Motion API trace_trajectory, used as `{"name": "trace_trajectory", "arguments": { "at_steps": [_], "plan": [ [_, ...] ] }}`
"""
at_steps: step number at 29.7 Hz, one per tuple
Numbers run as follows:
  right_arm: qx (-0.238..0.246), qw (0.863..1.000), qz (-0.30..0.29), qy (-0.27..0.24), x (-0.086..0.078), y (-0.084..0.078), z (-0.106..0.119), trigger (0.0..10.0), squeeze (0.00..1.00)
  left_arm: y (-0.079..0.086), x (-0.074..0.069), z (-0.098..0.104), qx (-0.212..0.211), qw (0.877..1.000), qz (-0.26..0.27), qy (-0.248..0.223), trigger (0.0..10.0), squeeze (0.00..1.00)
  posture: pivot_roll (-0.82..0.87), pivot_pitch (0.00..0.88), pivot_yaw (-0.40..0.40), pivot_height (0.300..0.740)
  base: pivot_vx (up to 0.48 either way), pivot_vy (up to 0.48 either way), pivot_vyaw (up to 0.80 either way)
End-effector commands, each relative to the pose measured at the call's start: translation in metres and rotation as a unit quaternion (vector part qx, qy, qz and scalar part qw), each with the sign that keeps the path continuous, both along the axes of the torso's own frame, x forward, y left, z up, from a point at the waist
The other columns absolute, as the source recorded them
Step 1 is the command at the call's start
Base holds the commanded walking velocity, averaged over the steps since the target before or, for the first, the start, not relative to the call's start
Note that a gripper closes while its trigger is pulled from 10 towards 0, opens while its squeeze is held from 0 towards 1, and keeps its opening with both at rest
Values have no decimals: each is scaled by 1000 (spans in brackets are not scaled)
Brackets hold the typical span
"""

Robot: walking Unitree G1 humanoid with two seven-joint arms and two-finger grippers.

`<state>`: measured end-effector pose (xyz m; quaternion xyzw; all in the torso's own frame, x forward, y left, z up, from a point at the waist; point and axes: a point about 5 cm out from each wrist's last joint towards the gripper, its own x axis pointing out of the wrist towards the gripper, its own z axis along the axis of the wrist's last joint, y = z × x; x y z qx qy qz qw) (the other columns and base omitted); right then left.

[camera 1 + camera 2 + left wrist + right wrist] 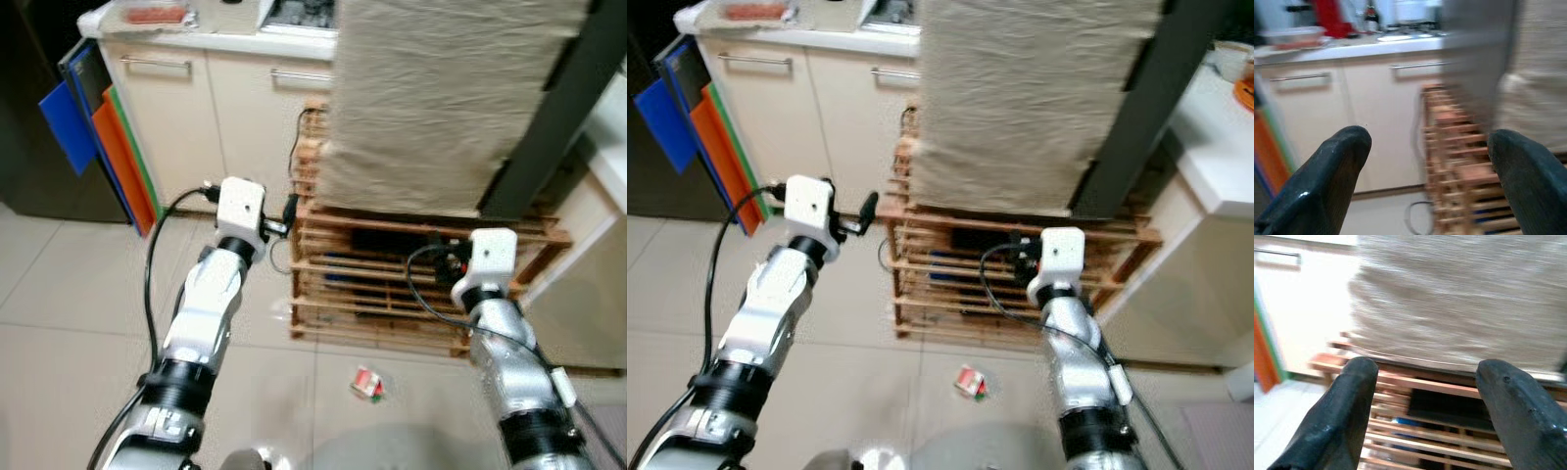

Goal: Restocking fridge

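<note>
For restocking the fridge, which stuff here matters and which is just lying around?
Job:
small red and green carton on the floor
left tool, open and empty
right tool, open and empty

Lying about:
slatted wooden rack
beige cloth draped over it
blue and orange boards

Cream cabinets [186, 117], tiled floor [69, 294]
</note>
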<state>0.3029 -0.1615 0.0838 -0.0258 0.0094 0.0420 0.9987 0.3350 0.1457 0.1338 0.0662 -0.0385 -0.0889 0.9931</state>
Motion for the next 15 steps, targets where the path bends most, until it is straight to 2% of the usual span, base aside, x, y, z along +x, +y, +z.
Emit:
{"name": "trace_trajectory", "arguments": {
  "at_steps": [1,8,11,13,15],
  "plan": [
    [-10,1000,-12,-9,0,-11,4,10000,0,-10,0,0,2,1000,-14,0,10000,0,130,25,-18,740,0,480,0],
    [-8,1000,12,-16,-6,-3,3,10000,0,-9,1,-3,3,1000,-7,5,10000,0,128,25,-16,740,0,480,0],
    [-13,999,39,-21,-15,4,3,10000,0,-9,0,-6,21,1000,4,4,10000,0,125,26,-14,740,0,480,0],
    [-9,999,46,-21,-21,5,2,10000,0,-12,-1,-9,32,999,-2,9,10000,0,119,23,-10,740,0,0,0],
    [-3,999,48,-19,-31,3,-2,10000,0,-17,-3,-10,22,1000,-16,9,10000,0,113,16,-7,740,146,172,0]
  ]
}}
